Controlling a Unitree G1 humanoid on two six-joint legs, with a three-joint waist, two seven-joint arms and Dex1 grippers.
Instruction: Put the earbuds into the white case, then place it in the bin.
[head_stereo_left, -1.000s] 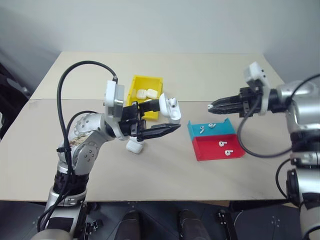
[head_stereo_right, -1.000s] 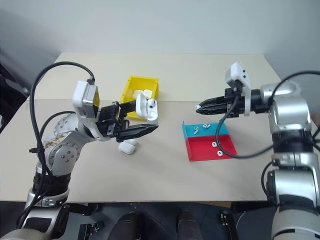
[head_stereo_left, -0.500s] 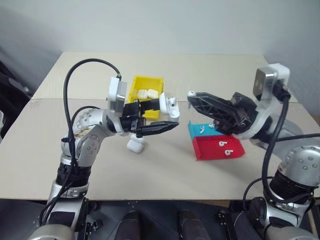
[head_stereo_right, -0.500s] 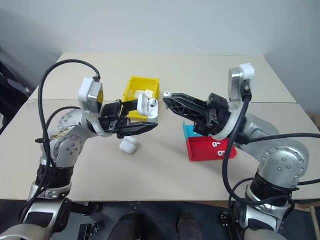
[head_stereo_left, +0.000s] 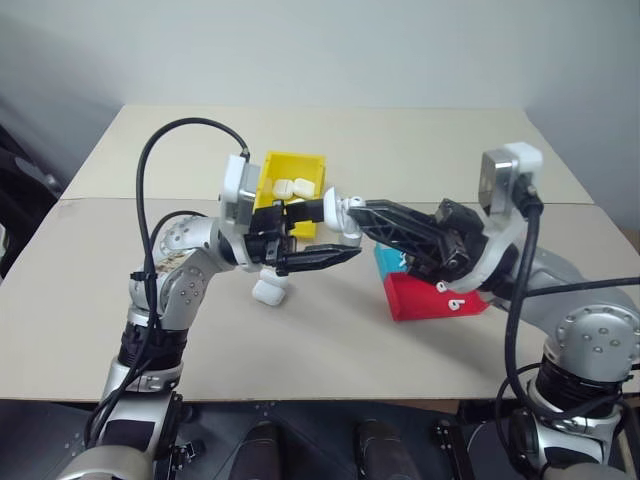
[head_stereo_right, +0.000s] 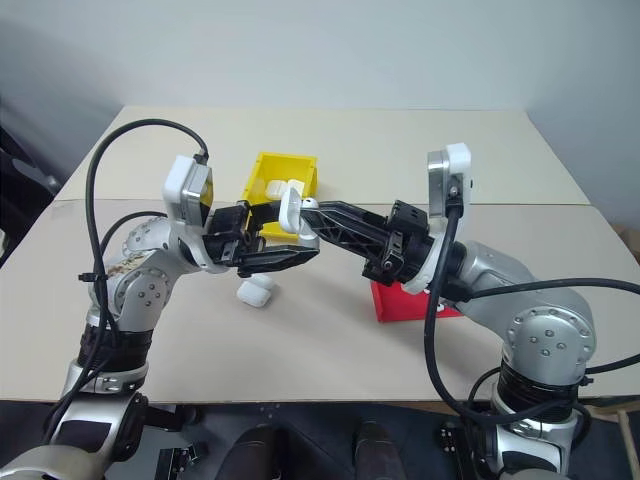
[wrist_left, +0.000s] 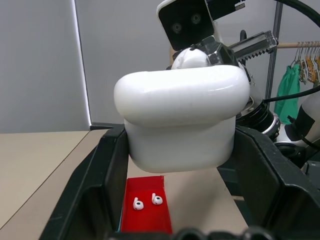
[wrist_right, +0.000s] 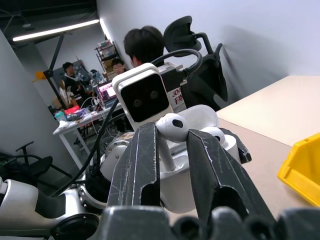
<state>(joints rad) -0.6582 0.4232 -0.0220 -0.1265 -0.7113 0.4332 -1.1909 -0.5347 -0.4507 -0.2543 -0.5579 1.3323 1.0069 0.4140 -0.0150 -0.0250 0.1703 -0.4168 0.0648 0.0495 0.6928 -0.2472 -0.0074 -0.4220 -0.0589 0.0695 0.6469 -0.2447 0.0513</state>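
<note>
Right tool (wrist_right: 172, 145): fingers pinch one earbud (wrist_right: 171, 129) by its stem, bulb end up, carried over the centre of the counter (head_stereo_left: 130, 300). Its tip sits right at the open white case (head_stereo_right: 291, 212); the bud is above or just at the mouth, and I cannot tell if the stem has entered a well.

Left tool (head_stereo_left: 335, 235): clamped on the case body, holding it in the air in front of the yellow bin (head_stereo_left: 268, 167), lid flipped open. One bud (wrist_right: 214, 134) already appears seated in it.

Other items: three closed cases (head_stereo_left: 292, 187) lie in the bin. Two further cases rest on the counter under the left arm. Two buds (wrist_left: 145, 201) lie in the red tray (head_stereo_left: 420, 302); the teal tray (head_stereo_left: 385, 260) behind it is mostly covered by the right arm.

Step in hand, as I judge it: seating the second bud. Closing the lid and binning the case remain.

Risks:
- Stem off-line with its well: bud jams on the rim or skids off the glossy shell and drops to the counter.
- Both parts are held in mid-air, so any push from the right tool may twist the case in the left tool's grip.
- Release too soon and the bud sits proud, blocking the lid.
- Right fingers could knock the seated bud or the lid on withdrawal.
</note>
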